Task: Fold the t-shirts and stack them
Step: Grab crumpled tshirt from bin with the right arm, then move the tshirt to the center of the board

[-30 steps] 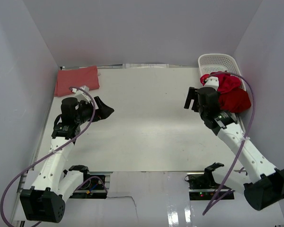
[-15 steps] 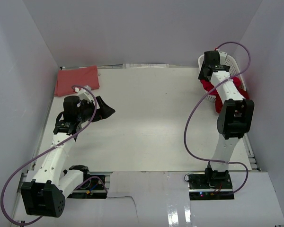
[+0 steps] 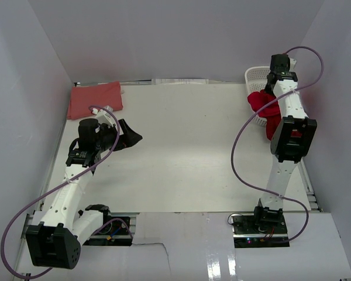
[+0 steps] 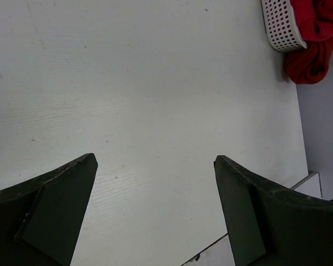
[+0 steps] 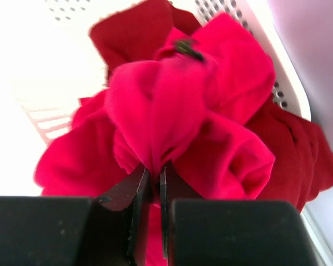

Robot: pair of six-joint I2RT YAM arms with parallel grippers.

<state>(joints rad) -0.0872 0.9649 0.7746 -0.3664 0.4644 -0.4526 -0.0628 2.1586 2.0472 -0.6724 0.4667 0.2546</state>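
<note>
- R gripper point(image 5: 154, 173) is down in the white basket point(image 3: 256, 75), far-right corner of tabletop point(image 3: 187, 146). Jaws pressed nearly together, pinching a bunched fold of one red shirt point(image 5: 155, 105).
- Rest of the red t-shirts point(image 4: 308, 61) heaped in the basket & spilling over its near side. They're tangled w/ the pinched one; can't tell how many.
- Grip sits on a gathered ridge, not a hem or collar, so expect the shirt to come up as a lump.
- Lift straight up & slow till it hangs free of the heap. If a 2nd shirt drags along, prob. better to shake it off or re-grab than haul both.
- Watch the basket: light lattice, so cloth could snag & tip it.
- Then carry to open mid-tabletop, lay it down & find corners for spreading.
- L gripper point(image 4: 154, 159) spread wide, holding nothing, hovering over left side of tabletop. Well placed to take a 2nd corner once the shirt arrives.
- Folded salmon-pink shirt point(image 3: 95, 98) lies in far-left corner, likely the stack spot, so leave room.
</note>
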